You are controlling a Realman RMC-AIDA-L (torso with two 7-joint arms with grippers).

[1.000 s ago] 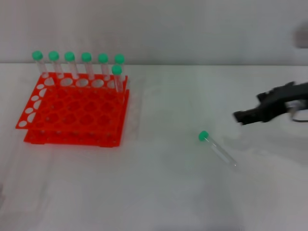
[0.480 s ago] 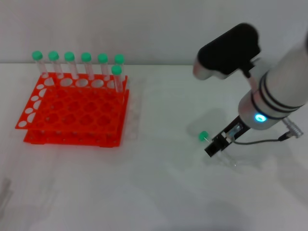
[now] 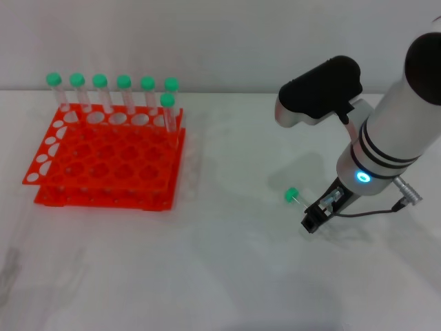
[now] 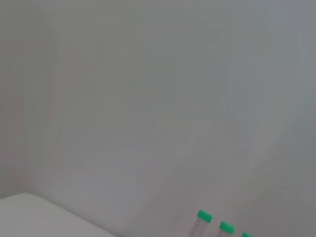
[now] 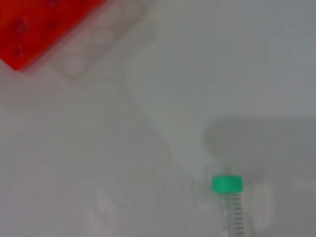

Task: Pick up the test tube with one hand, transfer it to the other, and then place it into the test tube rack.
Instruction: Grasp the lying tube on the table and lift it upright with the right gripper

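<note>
The right gripper [image 3: 313, 219] has come down fast: one second ago it was high at the right edge of the head view, and now its black tip is low over the table [image 3: 227, 276], just beside the lying tube [image 3: 295, 197]. Compared with half a second ago, the arm has settled a little lower, and the tip covers most of the clear body of the tube, so only the green cap and a short piece of the tube are visible. The tube itself seems not moved; its cap is at almost the same place as before. The fingers are still spread but closing, and it cannot be told if they already touch the tube. In the right wrist view the tube [image 5: 229, 202] lies near the camera, cap toward the rack [image 5: 44, 24]. The rack [image 3: 103, 158] stands well apart at the left, with six capped tubes in its far row and a seventh just in front of the row's right end. The left gripper is not visible. Probably the grasp is about to begin; transfer and placing are not yet done.
</note>
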